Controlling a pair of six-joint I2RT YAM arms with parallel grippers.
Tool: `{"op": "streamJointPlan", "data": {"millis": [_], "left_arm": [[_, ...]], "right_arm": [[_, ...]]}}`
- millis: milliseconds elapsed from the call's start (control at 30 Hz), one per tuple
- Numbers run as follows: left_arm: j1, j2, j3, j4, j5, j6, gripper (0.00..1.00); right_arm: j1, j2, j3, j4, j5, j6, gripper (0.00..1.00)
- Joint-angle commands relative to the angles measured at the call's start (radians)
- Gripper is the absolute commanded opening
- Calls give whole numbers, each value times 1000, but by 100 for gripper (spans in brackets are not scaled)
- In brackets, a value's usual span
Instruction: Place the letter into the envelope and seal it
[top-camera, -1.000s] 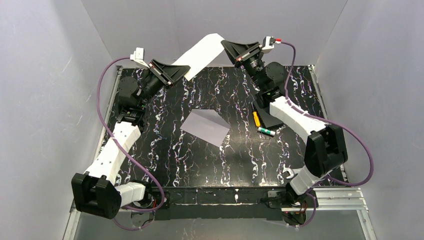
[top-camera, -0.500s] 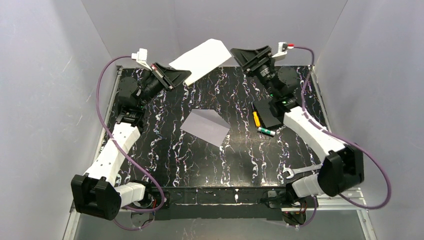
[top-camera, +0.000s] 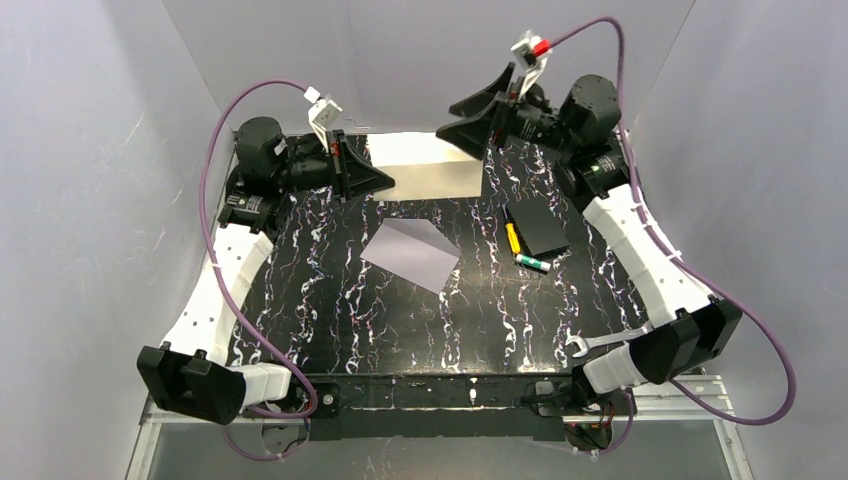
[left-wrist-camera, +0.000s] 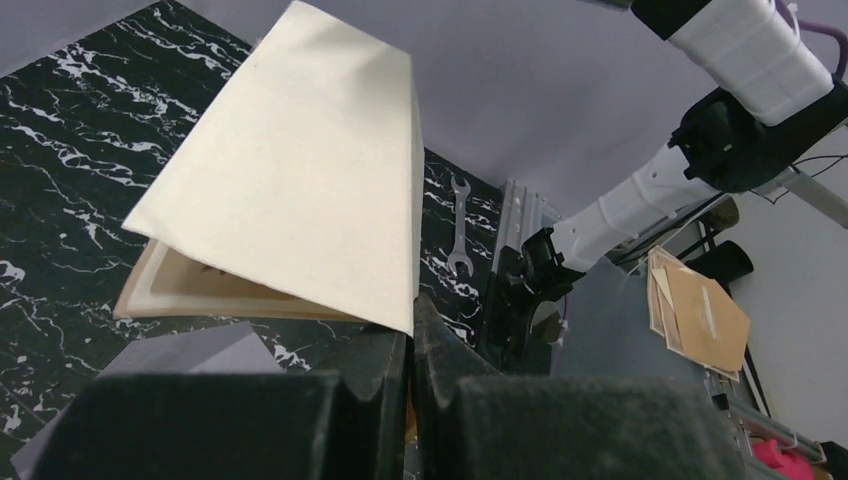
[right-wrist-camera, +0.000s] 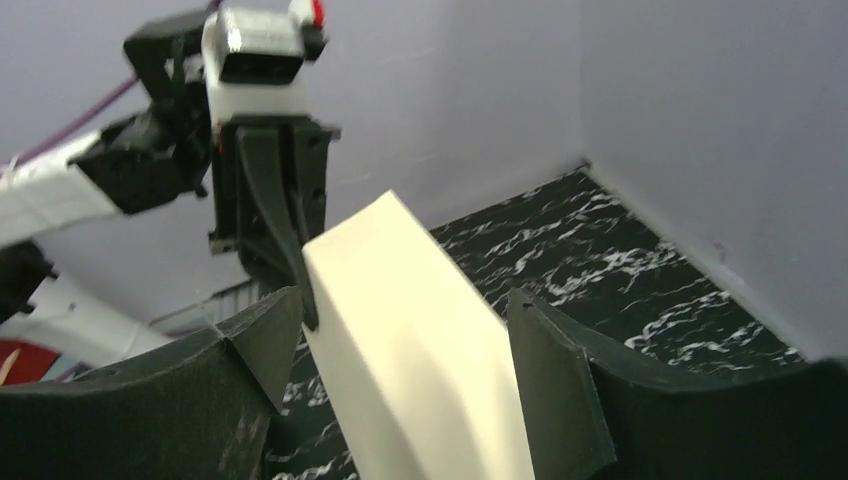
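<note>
The left claw (top-camera: 388, 182) clamps the folded letter (top-camera: 430, 165) aloft (beyond the envelope (top-camera: 410, 252)), likely so the right claw (top-camera: 446, 120), spread around it, can grip.

1 letter (top-camera: 428, 165), 1 envelope (top-camera: 410, 252), 1 black box (top-camera: 545, 230), 1 wrench (top-camera: 590, 345), 2 small cylinders (top-camera: 512, 238) (top-camera: 533, 262)

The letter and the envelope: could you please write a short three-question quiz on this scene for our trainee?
1. True or false: the envelope lies on the table, touched by no gripper.
2. Fill in: the right gripper is ___ (open/shut).
3. What holds the letter? A) left gripper B) right gripper C) nothing
Key: 1 true; 2 open; 3 A.
</note>
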Motion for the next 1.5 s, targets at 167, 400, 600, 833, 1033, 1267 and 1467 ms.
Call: {"op": "streamJointPlan", "data": {"millis": [167, 400, 600, 833, 1033, 1267, 1467], "left_arm": [[3, 9, 173, -500, 31, 453, 0], [3, 3, 181, -549, 102, 502, 0], [2, -7, 188, -591, 142, 557, 0], [2, -9, 198, -639, 115, 609, 0], [4, 5, 227, -755, 63, 713, 0], [4, 28, 274, -886, 8, 816, 0], [4, 29, 280, -886, -38, 828, 0]], "right_arm": [[105, 23, 63, -264, -213, -278, 78], [188, 42, 128, -498, -150, -491, 85], [256, 89, 194, -727, -50, -653, 84], [282, 120, 223, -859, 5, -723, 74], [283, 106, 224, -880, 15, -741, 55], [287, 152, 261, -936, -40, -704, 45], [311, 193, 311, -981, -26, -699, 39]]}}
